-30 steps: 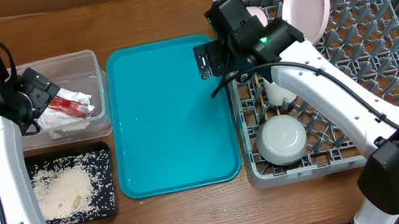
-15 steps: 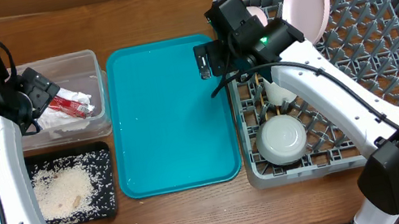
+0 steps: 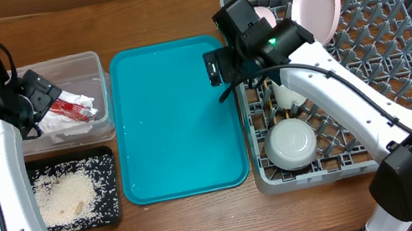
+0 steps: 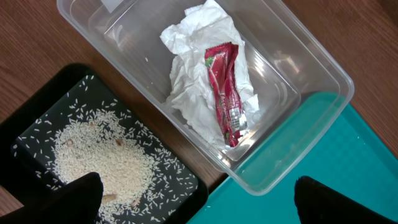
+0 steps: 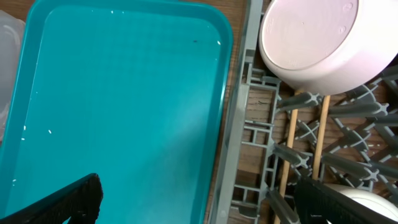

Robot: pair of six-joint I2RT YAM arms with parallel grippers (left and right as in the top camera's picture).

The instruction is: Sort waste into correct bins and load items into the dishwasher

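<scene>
Two grippers hang over the table, both spread wide with nothing between their fingers. In the left wrist view the left gripper point(image 4: 198, 202) shows its dark fingertips at 7 and 5 o'clock of the picture, far apart, one over the rice in the black tray point(image 4: 37, 124) and the other over the teal tray. The napkin point(image 4: 199, 68) lies crumpled in the tub, and the red sauce packet point(image 4: 225, 93) rests on top of it. The rice point(image 4: 102, 158) sits in a low heap in the black tray, with loose grains scattered around it.

Seen from overhead, the tub is at 10 o'clock of the teal tray point(image 3: 173, 121) and the black tray at 8 o'clock, each just beside it. The right gripper point(image 5: 199, 199) hovers at the teal tray's 2 o'clock corner, over the seam between that tray and the dish rack point(image 3: 405, 89). A few tiny white specks dot the teal tray.

Inside the rack, the pink plate point(image 3: 315, 3) stands tilted on edge at 12 o'clock. The small pink bowl point(image 5: 317, 37) is at 11 o'clock, its underside turned towards the wrist camera. Both chopsticks point(image 5: 287, 149) lie side by side on the lattice at the bowl's 6 o'clock. The cream cup point(image 3: 287, 94) is at 9 o'clock and the grey-green bowl point(image 3: 292, 143) at 8 o'clock, seemingly bottom up.
</scene>
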